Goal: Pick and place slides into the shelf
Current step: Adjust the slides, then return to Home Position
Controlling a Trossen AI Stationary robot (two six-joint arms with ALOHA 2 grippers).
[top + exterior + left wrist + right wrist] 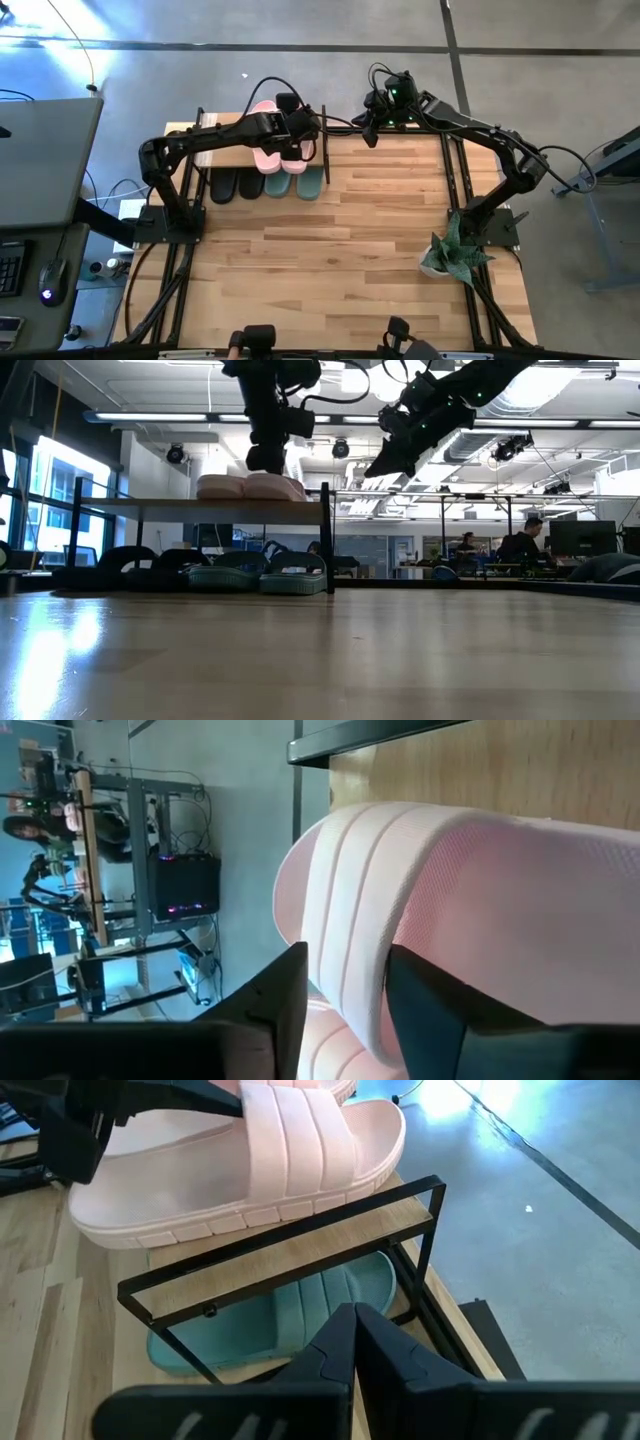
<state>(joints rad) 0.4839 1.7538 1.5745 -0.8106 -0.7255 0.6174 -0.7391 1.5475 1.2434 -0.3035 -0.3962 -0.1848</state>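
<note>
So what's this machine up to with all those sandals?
It is putting slides on a small shelf. The left end effector is over the top board, its fingers either side of a pink slide's strap, with both pink slides on that board. The black pair and green pair sit on the lower level. The right end effector hovers shut beside the shelf's end.
</note>
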